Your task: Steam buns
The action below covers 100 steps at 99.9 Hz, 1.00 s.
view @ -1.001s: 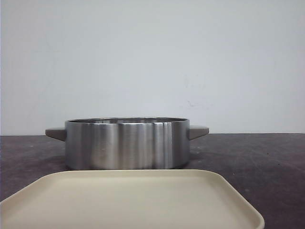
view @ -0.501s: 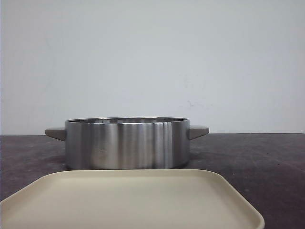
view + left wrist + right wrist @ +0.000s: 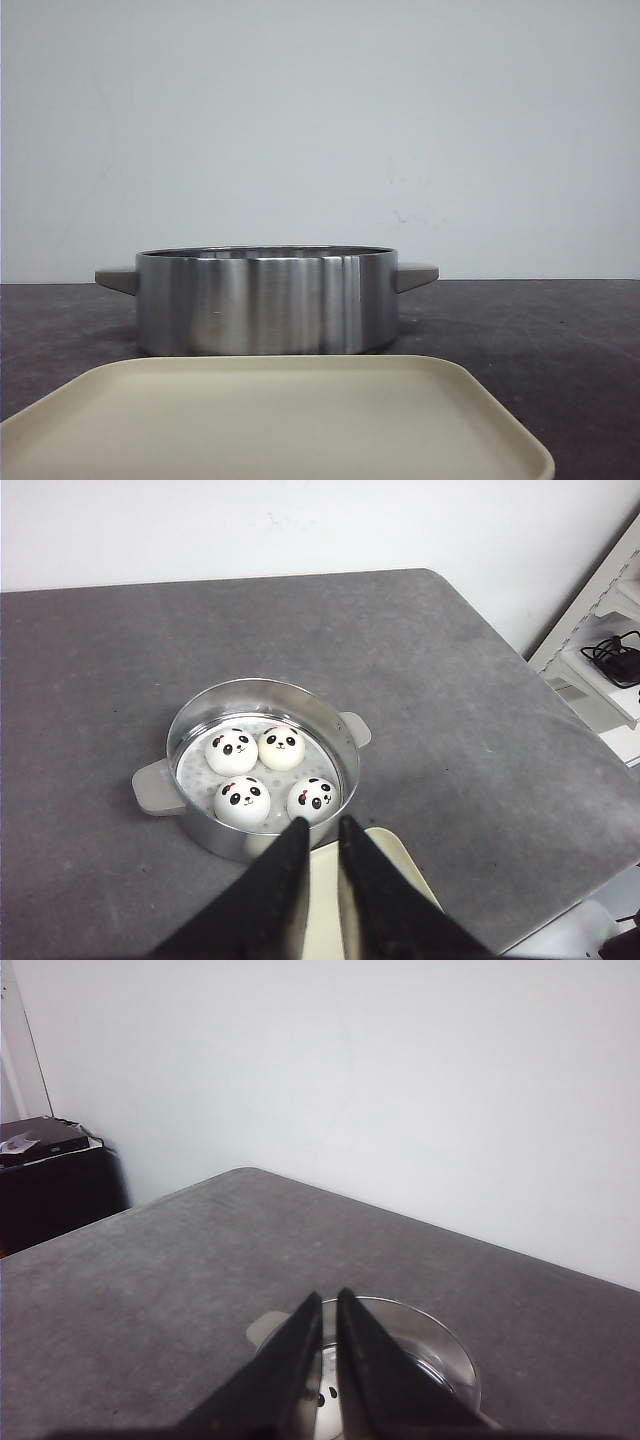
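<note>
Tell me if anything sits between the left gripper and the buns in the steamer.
Nothing visible does. The four buns sit uncovered in the open steamer pot, with no lid on it. The left gripper hangs above the pot's near rim, its fingers nearly together, holding nothing.

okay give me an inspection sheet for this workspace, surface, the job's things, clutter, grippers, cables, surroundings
Surface: dark grey table, bare apart from the items below.
Job's things: four panda-faced buns sit in two pairs on the perforated floor of the steel steamer pot, no lid on; cream tray in front of the pot holds nothing.
Clutter: nothing seen.
Grippers: left gripper above the pot's near edge, fingers nearly together, holding nothing; right gripper likewise, raised over the pot.
Cables: black coil on a shelf beside the table.
Surroundings: plain white wall; white shelving; a dark cabinet.
</note>
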Motion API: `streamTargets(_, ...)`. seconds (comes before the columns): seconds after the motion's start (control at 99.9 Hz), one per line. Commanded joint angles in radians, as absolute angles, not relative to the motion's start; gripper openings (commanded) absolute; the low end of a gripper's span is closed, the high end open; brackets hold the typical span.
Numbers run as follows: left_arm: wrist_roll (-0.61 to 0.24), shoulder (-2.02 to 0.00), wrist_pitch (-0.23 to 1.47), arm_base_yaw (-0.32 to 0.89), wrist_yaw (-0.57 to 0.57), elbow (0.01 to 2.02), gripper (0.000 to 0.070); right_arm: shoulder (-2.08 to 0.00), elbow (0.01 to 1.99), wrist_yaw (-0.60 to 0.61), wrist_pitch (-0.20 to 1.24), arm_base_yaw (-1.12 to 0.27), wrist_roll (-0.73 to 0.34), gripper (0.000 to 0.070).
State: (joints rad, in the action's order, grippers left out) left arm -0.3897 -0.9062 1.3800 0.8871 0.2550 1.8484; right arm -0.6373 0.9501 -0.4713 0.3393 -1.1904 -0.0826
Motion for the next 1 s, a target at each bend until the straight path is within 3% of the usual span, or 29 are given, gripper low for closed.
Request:
streamTargets(0.0, -0.398, -0.912, 1.369, 0.897, 0.254, 1.864, 0.0, -0.643, 0.966, -0.471, 0.329, -1.199, -0.077, 0.0016)
streamTargets(0.22, -0.398, -0.912, 1.369, 0.897, 0.254, 1.864, 0.0, -0.535, 0.879, -0.396, 0.322, -0.995, -0.086, 0.0016)
streamTargets(0.421, -0.398, -0.911, 1.369, 0.897, 0.254, 1.864, 0.0, -0.293, 0.478, -0.078, 0.122, -0.559, -0.054, 0.0016)
streamTargets(0.591, -0.398, -0.91, 1.369, 0.897, 0.254, 1.864, 0.0, -0.096, 0.187, -0.001, 0.037, -0.29, -0.072, 0.0016)
streamTargets(0.791, -0.398, -0.908, 1.369, 0.897, 0.254, 1.864, 0.0, -0.004, 0.009, 0.028, -0.009, -0.196, -0.075, 0.0016)
streamTargets(0.991, -0.398, -0.906, 1.369, 0.897, 0.254, 1.865, 0.0, -0.004, 0.012, 0.145, 0.141, -0.178, -0.071, 0.0016)
